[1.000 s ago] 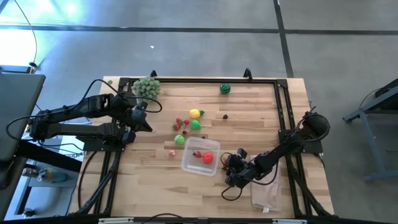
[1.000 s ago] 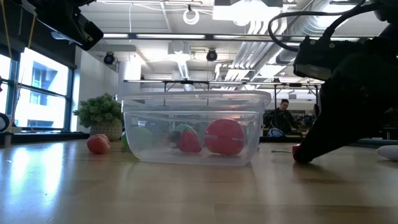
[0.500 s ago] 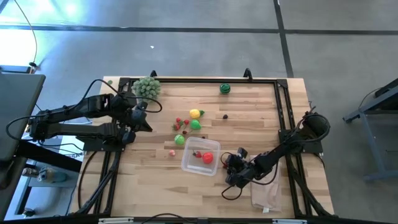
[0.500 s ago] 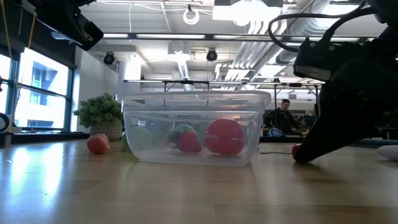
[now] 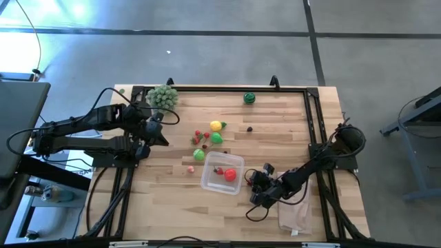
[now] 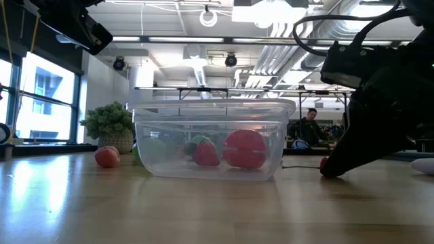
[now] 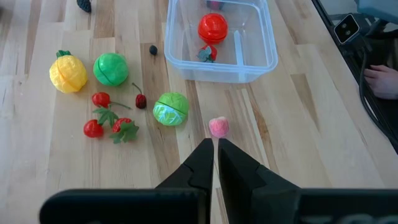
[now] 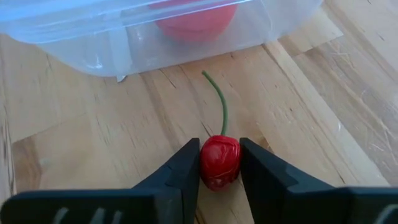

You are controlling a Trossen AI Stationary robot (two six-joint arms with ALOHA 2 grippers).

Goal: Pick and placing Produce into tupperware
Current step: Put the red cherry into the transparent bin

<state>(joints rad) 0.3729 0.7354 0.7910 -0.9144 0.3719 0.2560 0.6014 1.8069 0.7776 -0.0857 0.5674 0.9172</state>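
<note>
Right wrist view: right gripper is clamped on a red cherry resting on the tabletop, lower centre of frame, just beside the tupperware. Its fingers have closed in over the last second; lift not yet begun. Left gripper waits closed, empty.

Grey concrete floor; window left (bright); ceiling pipes, strip lights.
</note>
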